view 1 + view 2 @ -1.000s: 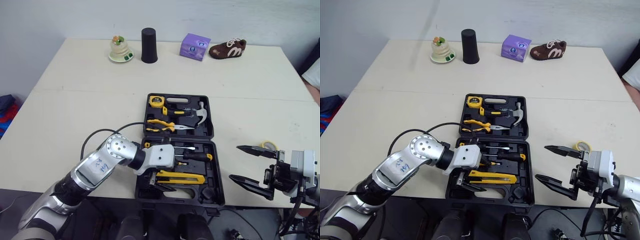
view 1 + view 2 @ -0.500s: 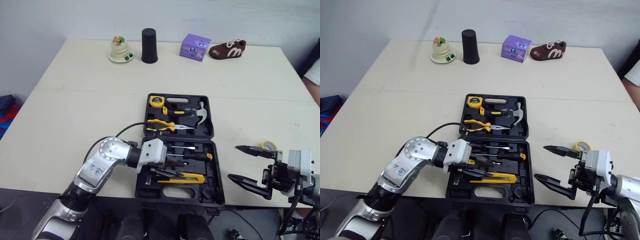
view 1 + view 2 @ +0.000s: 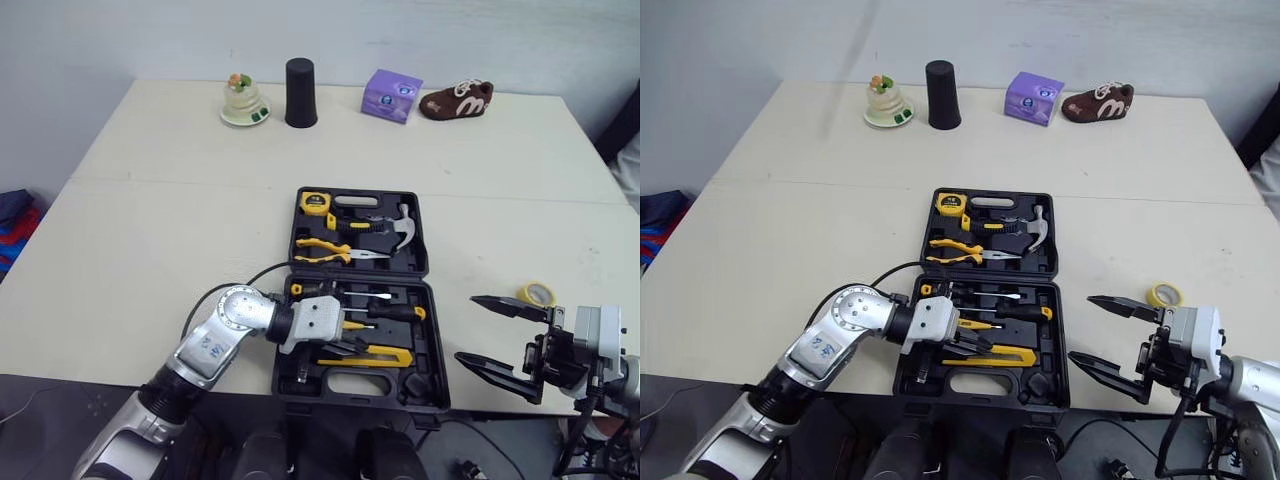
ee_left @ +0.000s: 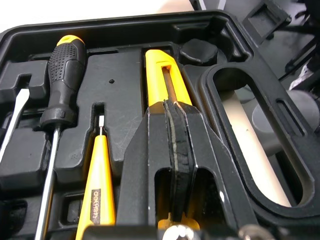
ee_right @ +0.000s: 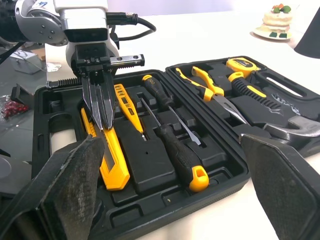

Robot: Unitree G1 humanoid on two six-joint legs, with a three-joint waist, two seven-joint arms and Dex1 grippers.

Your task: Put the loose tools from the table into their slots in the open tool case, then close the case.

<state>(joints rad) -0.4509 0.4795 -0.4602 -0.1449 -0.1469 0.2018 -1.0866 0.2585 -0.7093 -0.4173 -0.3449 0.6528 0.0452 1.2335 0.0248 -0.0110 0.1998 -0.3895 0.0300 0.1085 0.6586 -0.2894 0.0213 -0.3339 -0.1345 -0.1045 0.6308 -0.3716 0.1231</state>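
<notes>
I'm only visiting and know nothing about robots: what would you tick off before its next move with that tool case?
1. Utility knife seated in its slot: ok.
2. Left gripper clear of the tool case: not ok, its shut fingers lie on the knife.
3. Right gripper open and free: ok, it hangs beside the case.
4. Table cleared of loose things: not ok, a yellow tape roll lies near the right gripper.
5. Black-handled screwdriver seated: ok.
</notes>
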